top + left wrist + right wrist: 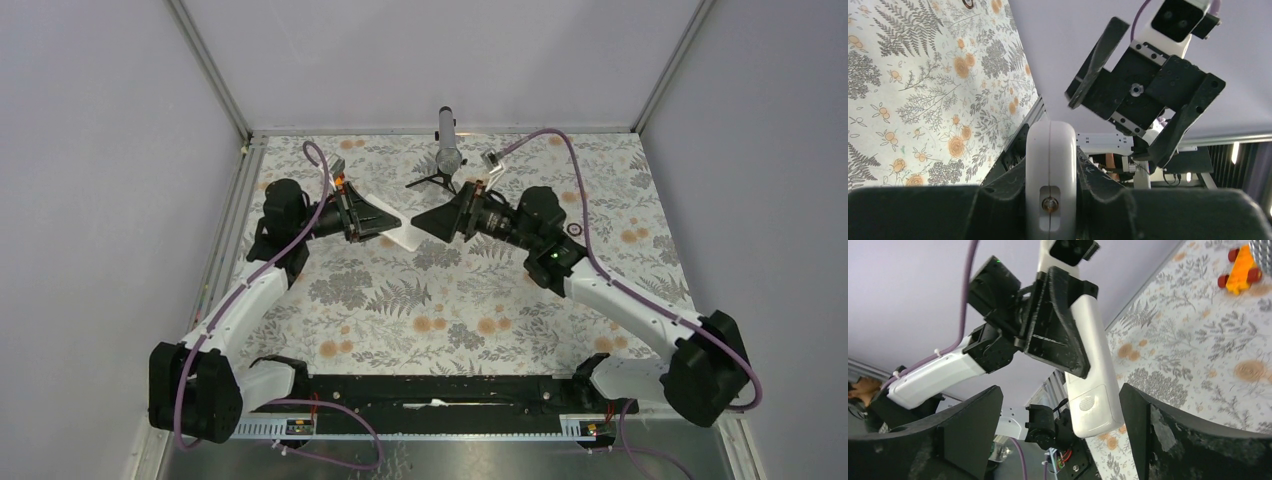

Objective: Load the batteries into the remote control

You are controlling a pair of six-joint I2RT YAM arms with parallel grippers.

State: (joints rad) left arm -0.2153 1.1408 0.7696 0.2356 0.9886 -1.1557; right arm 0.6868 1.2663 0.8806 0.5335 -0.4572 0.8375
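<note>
My left gripper (393, 227) is shut on the white remote control (408, 239) and holds it above the table, its free end pointing towards the right arm. In the left wrist view the remote (1050, 150) shows end-on between my fingers. My right gripper (424, 222) is open and empty, facing the remote's end. In the right wrist view the remote (1093, 365) hangs between my spread right fingers (965, 425) without touching them, its back panel towards the camera. No batteries show in any view.
A grey microphone on a small tripod (447, 150) stands at the back centre. An orange toy piece (1240, 270) lies at the back left, and a black ring (575, 228) by the right arm.
</note>
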